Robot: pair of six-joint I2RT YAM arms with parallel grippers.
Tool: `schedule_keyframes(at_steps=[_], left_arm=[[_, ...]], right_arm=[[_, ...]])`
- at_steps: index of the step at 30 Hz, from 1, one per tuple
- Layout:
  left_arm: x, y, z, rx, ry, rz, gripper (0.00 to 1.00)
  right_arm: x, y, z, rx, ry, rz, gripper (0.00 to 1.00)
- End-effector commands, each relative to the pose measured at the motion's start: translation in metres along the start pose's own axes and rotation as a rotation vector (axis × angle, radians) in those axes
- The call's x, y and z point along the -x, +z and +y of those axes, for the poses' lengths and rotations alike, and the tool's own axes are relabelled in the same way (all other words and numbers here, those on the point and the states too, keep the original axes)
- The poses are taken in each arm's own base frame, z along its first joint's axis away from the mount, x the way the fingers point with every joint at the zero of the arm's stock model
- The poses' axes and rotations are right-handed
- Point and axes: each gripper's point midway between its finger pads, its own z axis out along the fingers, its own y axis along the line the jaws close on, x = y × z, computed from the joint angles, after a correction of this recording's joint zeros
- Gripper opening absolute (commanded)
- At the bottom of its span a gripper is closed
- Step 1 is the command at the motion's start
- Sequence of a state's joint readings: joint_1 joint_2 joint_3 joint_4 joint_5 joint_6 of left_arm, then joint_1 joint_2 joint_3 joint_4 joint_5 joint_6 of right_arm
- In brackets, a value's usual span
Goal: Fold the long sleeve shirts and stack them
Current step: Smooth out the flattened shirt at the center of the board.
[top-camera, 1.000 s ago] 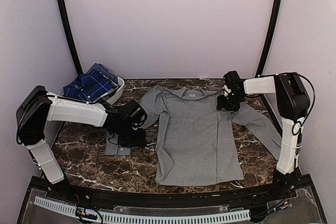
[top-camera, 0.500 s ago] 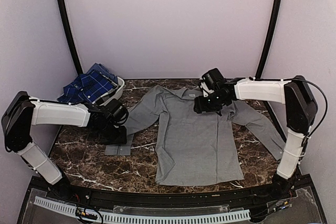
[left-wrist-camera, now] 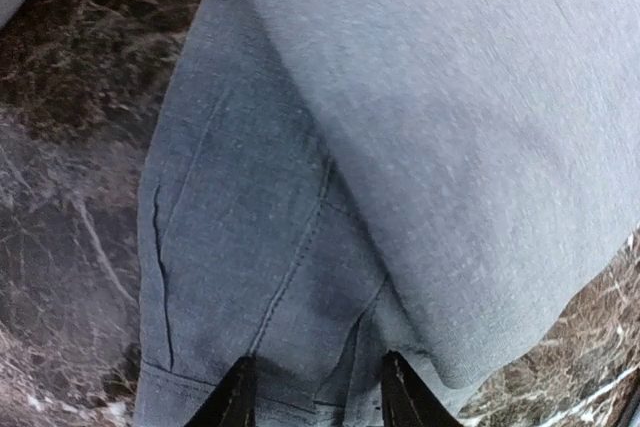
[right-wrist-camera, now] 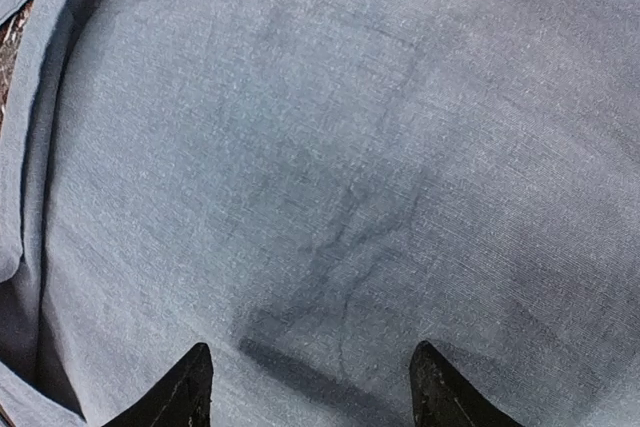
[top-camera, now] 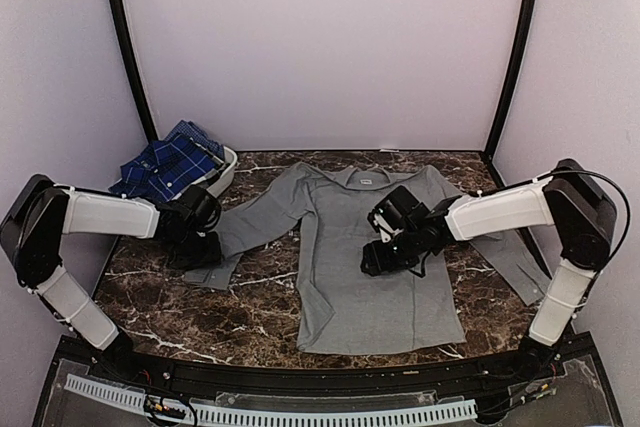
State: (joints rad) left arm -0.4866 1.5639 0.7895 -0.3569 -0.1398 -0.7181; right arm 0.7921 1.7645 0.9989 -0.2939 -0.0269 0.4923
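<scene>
A: Where's the overhead camera?
B: High behind the arm bases, facing forward and down over the whole table (top-camera: 170,317).
A: The wrist ones?
B: Both point down, very close to the grey shirt (top-camera: 350,307), fingertips (left-wrist-camera: 236,402) at the bottom edge. Left shows a sleeve (left-wrist-camera: 260,247) and some table; right only cloth. All share that shirt.

Grey shirt (right-wrist-camera: 330,127) — plain cloth filling nearly the whole frame; faint creases, dark shadow low at centre, folded seam edge down the left. Right gripper (right-wrist-camera: 315,387) — two dark fingertips (right-wrist-camera: 190,387) spread wide, nothing between. Marble table (right-wrist-camera: 8,47): sliver, far left.
</scene>
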Motion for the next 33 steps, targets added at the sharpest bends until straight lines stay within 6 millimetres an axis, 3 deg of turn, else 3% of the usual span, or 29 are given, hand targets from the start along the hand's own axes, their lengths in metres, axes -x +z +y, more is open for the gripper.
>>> schedule_keyframes(at_steps=[1, 8, 12, 16, 21, 24, 29, 33], left_arm=[[-0.032, 0.017, 0.054, 0.128, -0.074, 0.130, 0.41], [-0.023, 0.013, 0.081, 0.156, -0.157, 0.120, 0.41], [-0.020, 0.010, 0.090, 0.159, -0.178, 0.109, 0.41], [-0.018, 0.008, 0.098, 0.179, -0.193, 0.100, 0.41], [-0.015, 0.003, 0.107, 0.179, -0.239, 0.075, 0.41], [-0.010, 0.000, 0.109, 0.177, -0.262, 0.055, 0.41], [-0.005, -0.002, 0.105, 0.150, -0.270, 0.042, 0.41], [-0.003, -0.003, 0.101, 0.131, -0.270, 0.035, 0.41]], right_arm=[[-0.026, 0.001, -0.029, -0.088, 0.043, 0.020, 0.65], [-0.041, -0.012, -0.076, -0.177, 0.113, 0.029, 0.66], [-0.032, -0.024, -0.073, -0.167, 0.093, 0.005, 0.66], [-0.018, -0.035, -0.044, -0.141, 0.023, -0.025, 0.66], [-0.017, -0.044, 0.014, -0.027, -0.087, -0.040, 0.66], [-0.025, -0.041, 0.040, 0.021, -0.138, -0.016, 0.66], [-0.046, -0.023, 0.062, 0.027, -0.214, 0.060, 0.65], [-0.060, -0.019, 0.102, 0.082, -0.332, 0.109, 0.63]])
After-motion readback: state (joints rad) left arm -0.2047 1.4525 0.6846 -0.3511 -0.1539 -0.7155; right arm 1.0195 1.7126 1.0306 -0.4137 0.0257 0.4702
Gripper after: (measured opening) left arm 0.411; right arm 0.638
